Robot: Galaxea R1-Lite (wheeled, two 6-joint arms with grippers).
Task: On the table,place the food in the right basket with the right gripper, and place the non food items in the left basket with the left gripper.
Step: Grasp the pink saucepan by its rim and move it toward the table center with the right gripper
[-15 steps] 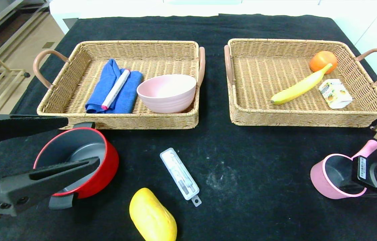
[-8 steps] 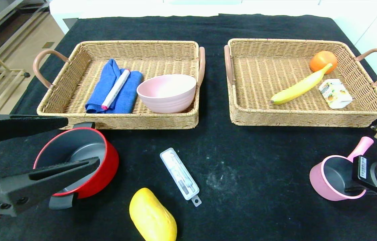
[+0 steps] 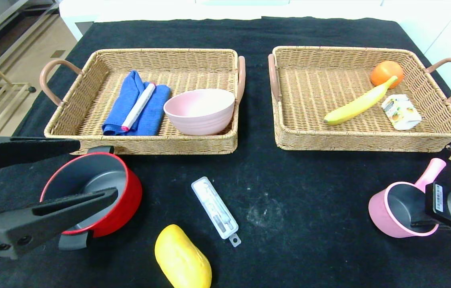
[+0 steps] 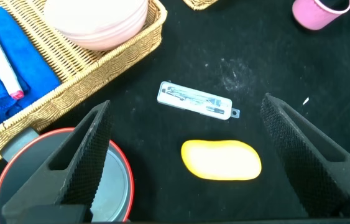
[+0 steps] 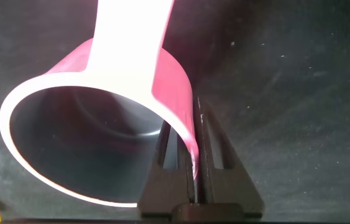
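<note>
While clamping the pink saucepan (image 3: 395, 212), right tool's (image 5: 187, 171) tips stay hidden.

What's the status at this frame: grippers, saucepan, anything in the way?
Right gripper shut on pink saucepan rim, pan tilted. Left gripper open above red pot. Mango and white case on the table between them.

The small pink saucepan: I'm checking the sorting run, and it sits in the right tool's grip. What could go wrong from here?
1. The right tool is shut on the thin rim of the small pink saucepan, which is tilted; with so narrow a pinch it may swing or slip out.
2. The saucepan is not food, yet it hangs close to the tan wicker right basket holding the fruit, so it might be dropped in the wrong basket.
</note>
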